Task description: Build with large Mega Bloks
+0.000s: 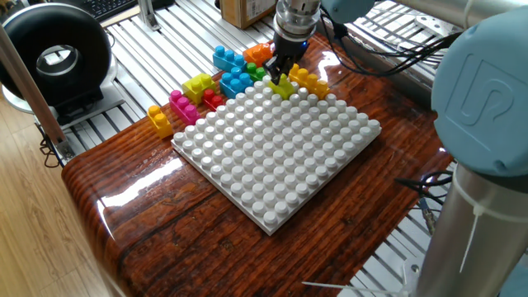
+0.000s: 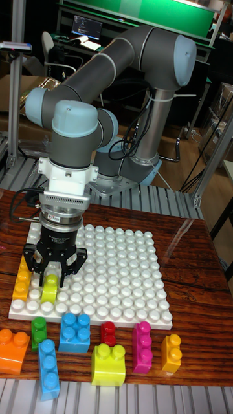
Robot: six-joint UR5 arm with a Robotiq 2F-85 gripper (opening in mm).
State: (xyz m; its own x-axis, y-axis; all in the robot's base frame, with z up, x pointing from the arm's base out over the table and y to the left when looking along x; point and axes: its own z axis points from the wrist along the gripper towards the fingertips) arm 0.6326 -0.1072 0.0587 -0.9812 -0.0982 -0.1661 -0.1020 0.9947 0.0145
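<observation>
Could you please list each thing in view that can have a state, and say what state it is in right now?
gripper: lowered over the baseplate corner, fingers either side of the lime brick.
lime brick: upright on the baseplate edge, between the fingers.
yellow-orange brick: standing on the baseplate beside the lime one.
white baseplate: flat on the table, otherwise bare.
blue bricks: loose on the table.
magenta brick: loose, off the plate.
</observation>
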